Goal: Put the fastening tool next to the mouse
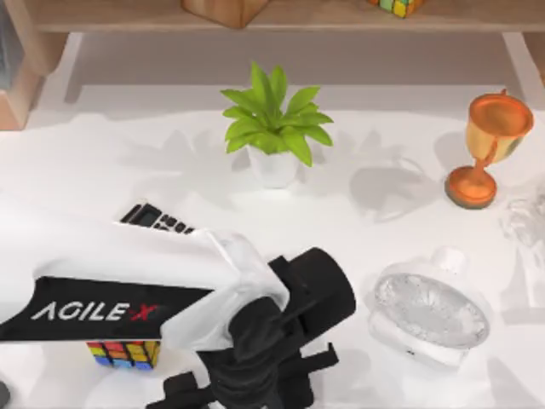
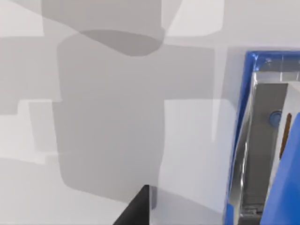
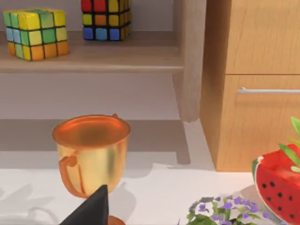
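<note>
The white surface (image 1: 102, 162) is crossed at its front left by the AgileX left arm (image 1: 128, 290), bent down over the work. The right arm idles near the trophy (image 1: 485, 149). A white kitchen scale with a round pan sits front right. The cube (image 1: 123, 352) and calculator (image 1: 157, 220) lie partly under the left arm. The blue tool (image 2: 239, 140) lies on the surface, off to one side of the left gripper (image 2: 140, 208); whether that gripper is spread or closed cannot be told. Descending this off-centre risks clipping one edge and shoving the tool away.
</note>
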`<state>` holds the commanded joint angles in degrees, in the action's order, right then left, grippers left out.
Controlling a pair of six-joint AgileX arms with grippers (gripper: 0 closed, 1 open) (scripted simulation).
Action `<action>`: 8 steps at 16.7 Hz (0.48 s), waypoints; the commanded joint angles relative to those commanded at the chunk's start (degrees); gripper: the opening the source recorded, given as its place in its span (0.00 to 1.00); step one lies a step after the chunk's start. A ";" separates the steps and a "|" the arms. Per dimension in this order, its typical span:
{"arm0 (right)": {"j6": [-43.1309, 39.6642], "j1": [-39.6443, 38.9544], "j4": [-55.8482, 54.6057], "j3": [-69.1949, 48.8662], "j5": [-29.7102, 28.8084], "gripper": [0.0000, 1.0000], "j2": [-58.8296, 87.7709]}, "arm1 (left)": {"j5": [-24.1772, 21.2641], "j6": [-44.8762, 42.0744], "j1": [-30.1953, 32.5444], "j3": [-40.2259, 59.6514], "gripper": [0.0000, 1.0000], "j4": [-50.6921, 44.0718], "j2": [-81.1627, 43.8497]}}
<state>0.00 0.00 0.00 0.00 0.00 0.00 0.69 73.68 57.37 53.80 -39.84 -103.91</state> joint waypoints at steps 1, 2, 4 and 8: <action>0.00 0.00 0.00 0.00 0.00 1.00 0.00 | 0.00 0.00 0.00 0.00 0.00 0.00 0.00; 0.00 0.00 0.00 0.00 0.00 1.00 0.00 | 0.00 0.00 0.00 0.00 0.00 0.00 0.00; 0.00 0.00 0.00 0.00 0.00 1.00 0.00 | 0.00 0.00 0.00 0.00 0.00 0.00 0.00; 0.00 0.00 0.00 0.00 0.00 1.00 0.00 | 0.00 0.00 0.00 0.00 0.00 0.00 0.00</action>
<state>0.00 0.00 0.00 0.00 0.00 0.00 0.69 73.68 57.37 53.80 -39.84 -103.91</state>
